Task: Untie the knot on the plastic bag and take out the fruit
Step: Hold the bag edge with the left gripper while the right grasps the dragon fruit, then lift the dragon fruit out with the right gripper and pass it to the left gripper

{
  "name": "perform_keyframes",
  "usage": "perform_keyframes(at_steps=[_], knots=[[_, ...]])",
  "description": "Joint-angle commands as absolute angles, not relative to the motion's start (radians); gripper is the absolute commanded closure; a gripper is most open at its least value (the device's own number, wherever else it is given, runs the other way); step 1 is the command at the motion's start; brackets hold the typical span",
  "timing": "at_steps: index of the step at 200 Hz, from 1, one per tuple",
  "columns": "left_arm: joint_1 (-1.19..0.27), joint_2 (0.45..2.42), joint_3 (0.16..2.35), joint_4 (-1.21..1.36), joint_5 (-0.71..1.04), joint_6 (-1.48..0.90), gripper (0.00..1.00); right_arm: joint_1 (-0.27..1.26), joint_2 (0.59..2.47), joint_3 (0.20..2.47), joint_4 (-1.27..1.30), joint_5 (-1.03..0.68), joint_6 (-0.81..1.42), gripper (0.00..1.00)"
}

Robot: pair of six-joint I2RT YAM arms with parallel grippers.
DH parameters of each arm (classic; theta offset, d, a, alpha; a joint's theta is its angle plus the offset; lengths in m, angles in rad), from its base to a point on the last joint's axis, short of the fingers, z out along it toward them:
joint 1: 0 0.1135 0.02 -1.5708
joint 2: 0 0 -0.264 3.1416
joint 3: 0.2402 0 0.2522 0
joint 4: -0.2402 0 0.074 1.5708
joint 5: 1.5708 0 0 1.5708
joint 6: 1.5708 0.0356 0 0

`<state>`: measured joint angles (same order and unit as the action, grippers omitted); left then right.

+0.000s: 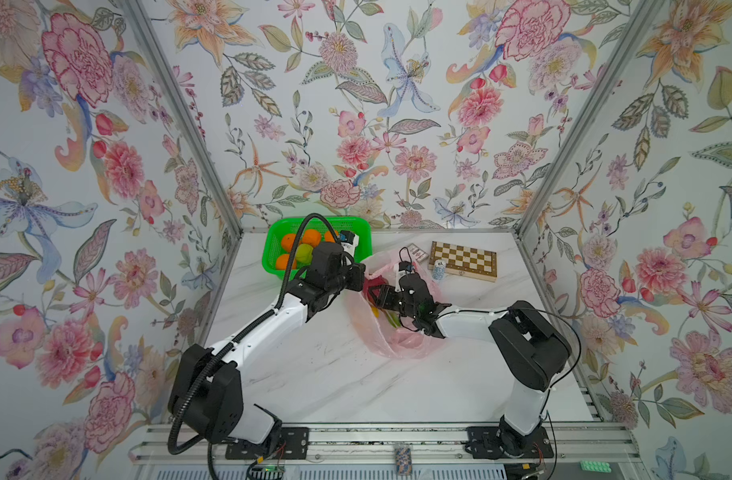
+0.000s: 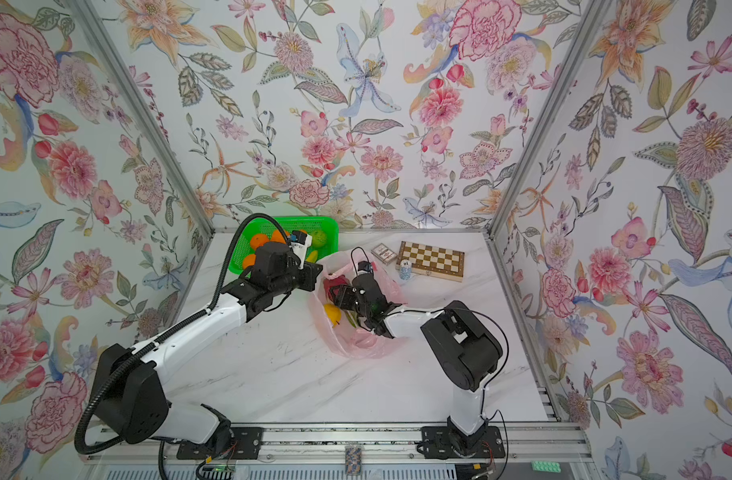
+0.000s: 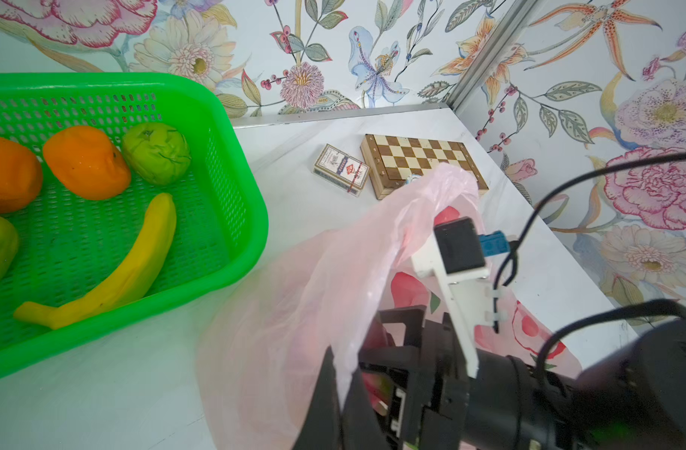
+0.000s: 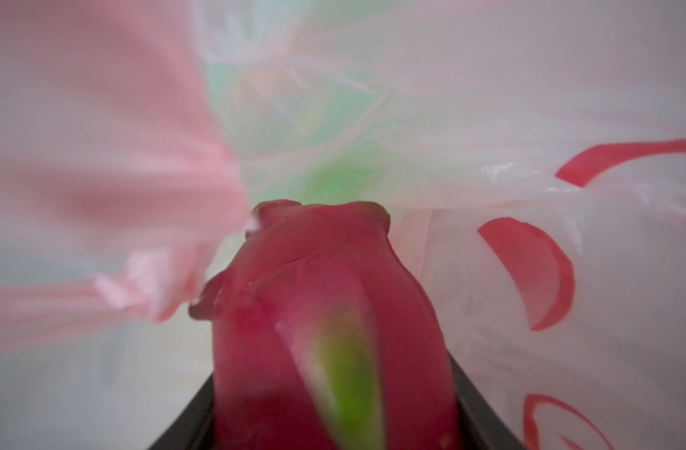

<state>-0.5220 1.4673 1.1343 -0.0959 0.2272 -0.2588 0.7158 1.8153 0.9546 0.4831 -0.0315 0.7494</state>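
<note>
The plastic bag is pink with red prints, the dragon fruit magenta, the basket green.

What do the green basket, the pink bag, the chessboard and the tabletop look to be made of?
The green basket: moulded plastic, glossy, with perforated walls. The pink bag: thin translucent plastic film, creased, red prints showing through. The chessboard: likely wood, light and dark squares with a plain frame, satin. The tabletop: white with grey veining, smooth; marble or a marble-look laminate, cannot tell which.
</note>
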Motion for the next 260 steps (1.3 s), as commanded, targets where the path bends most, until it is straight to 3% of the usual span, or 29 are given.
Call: perform_keyframes(at_steps=[1, 96, 163, 228, 260], knots=[[-0.521, 1.447, 1.123, -0.114, 0.204, -0.24, 0.98, 0.733, 1.732, 0.893, 0.482, -0.008, 0.724, 0.59], [-0.518, 1.477, 1.144, -0.13, 0.183, -0.226, 0.92, 0.778, 1.501, 0.683, 0.435, 0.026, 0.707, 0.6], [-0.519, 1.48, 1.153, -0.132, 0.175, -0.225, 0.86, 0.772, 1.297, 0.66, 0.42, 0.046, 0.703, 0.61], [-0.52, 1.43, 1.171, -0.128, 0.211, -0.262, 0.7, 0.765, 1.186, 0.687, 0.477, 0.07, 0.696, 0.61], [-0.518, 1.367, 1.196, -0.116, 0.252, -0.313, 0.5, 0.747, 1.157, 0.699, 0.532, 0.079, 0.672, 0.61]])
